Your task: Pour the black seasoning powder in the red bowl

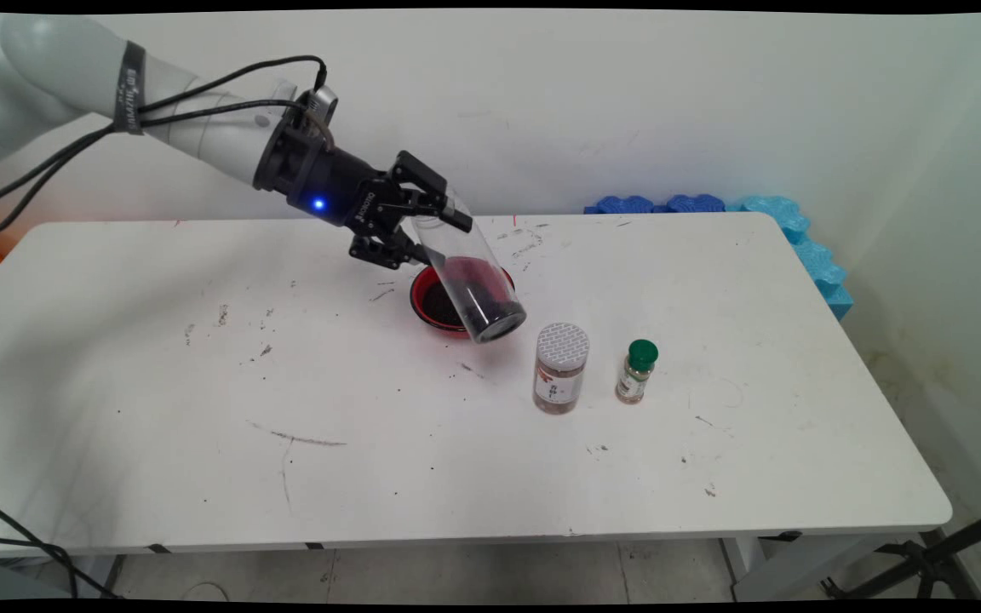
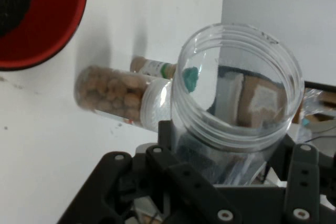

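Note:
My gripper [image 1: 439, 238] is shut on a clear plastic jar [image 1: 469, 277], gripping it near its upper end. The jar is tilted steeply, with its lower end down to the right over the right rim of a red bowl [image 1: 419, 313]. The bowl holds dark grainy matter, and dark matter shows through the jar's lower half. In the hand view the jar [image 2: 236, 93] fills the middle between the fingers of the gripper [image 2: 233, 174], its round threaded rim toward the camera. The red bowl [image 2: 63, 30] sits at the upper left.
Right of the bowl stand a grey-lidded spice jar [image 1: 560, 368] of brown pieces and a small green-capped bottle [image 1: 636, 372]; the spice jar [image 2: 118, 95] and the bottle [image 2: 155, 67] also show in the hand view. Blue foam pieces [image 1: 797, 234] lie at the table's back right corner.

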